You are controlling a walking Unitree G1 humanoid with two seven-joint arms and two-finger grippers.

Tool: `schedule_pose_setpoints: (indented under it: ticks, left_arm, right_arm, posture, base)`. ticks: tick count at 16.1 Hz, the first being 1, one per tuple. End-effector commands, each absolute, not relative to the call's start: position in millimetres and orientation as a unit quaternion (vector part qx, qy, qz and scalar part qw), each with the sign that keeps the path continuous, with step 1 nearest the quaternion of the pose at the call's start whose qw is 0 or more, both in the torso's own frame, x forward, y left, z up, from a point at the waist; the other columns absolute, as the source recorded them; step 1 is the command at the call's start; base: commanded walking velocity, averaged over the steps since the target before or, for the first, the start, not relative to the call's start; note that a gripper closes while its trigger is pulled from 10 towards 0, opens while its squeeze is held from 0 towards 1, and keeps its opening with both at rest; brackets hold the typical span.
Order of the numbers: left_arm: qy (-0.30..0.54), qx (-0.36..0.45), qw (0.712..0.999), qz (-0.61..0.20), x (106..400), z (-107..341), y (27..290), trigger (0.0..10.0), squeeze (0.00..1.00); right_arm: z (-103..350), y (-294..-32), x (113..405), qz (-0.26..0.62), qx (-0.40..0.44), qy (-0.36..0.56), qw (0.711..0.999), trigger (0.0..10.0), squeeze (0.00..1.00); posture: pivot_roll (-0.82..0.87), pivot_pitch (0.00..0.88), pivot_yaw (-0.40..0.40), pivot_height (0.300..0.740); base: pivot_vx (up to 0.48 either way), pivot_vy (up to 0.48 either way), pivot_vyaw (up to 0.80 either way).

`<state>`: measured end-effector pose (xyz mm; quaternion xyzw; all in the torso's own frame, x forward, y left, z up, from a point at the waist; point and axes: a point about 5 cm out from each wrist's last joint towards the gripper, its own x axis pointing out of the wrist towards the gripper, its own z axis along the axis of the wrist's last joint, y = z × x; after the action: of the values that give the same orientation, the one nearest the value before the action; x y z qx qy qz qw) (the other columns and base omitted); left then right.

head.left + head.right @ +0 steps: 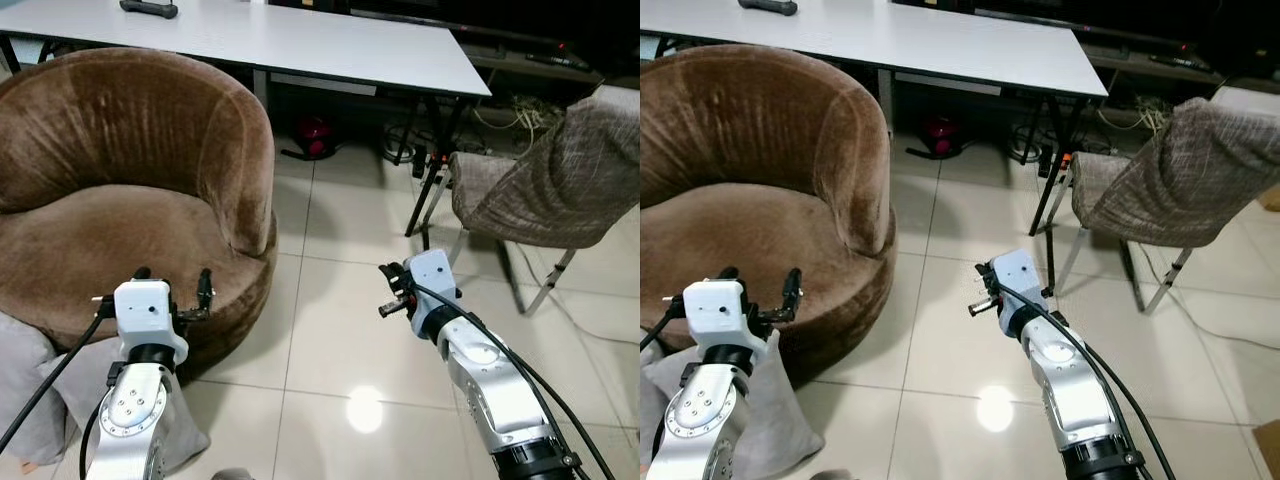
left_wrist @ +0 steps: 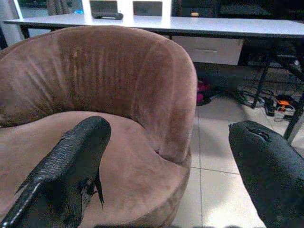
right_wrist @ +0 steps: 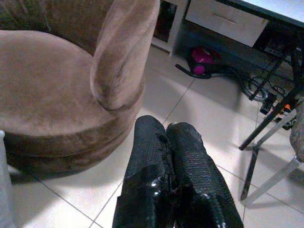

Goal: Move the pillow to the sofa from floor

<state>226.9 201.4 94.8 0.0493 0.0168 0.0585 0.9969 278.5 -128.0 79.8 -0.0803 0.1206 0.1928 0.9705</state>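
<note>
With its fingers spread and nothing between them, the left end effector (image 1: pixel 173 291) hovers over the brown sofa (image 1: pixel 120 190); it should drop back and low to grip the grey pillow (image 1: pixel 760 420) on the floor (image 1: pixel 330 380) beneath that arm, while the right end effector (image 1: pixel 393 290) waits clenched.

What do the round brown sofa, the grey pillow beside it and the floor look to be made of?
The sofa looks like velvet or plush: brushed streaks and a soft sheen on the backrest. The pillow, on the floor by the left gripper, seems a matte grey woven cloth with limp folds; its filling cannot be judged. The floor looks like glossy ceramic tile: grout lines and a lamp reflection.
</note>
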Motion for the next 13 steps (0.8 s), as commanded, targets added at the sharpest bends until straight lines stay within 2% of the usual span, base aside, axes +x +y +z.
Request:
schedule_pose_setpoints:
  ticks: [1,8,13]
  left_arm:
    - [0.021,0.056,0.996,0.066,227,94,205,10.0,0.00]
    - [0.019,0.082,0.994,0.066,233,98,211,10.0,0.00]
    - [0.017,0.086,0.994,0.067,235,99,212,10.0,0.00]
  right_arm:
    - [85,-127,281,0.194,-0.082,0.114,0.971,10.0,0.00]
    - [77,-150,299,0.104,-0.045,0.119,0.986,10.0,0.00]
    - [72,-146,300,0.116,-0.045,0.119,0.985,10.0,0.00]
  posture:
    - [0.07,0.000,-0.107,0.740]
    - [0.07,0.000,-0.088,0.740]
    - [0.08,0.000,-0.092,0.740]
  base:
    - [0.000,0.461,0.00]
    - [0.000,0.462,0.00]
    - [0.000,0.456,0.00]
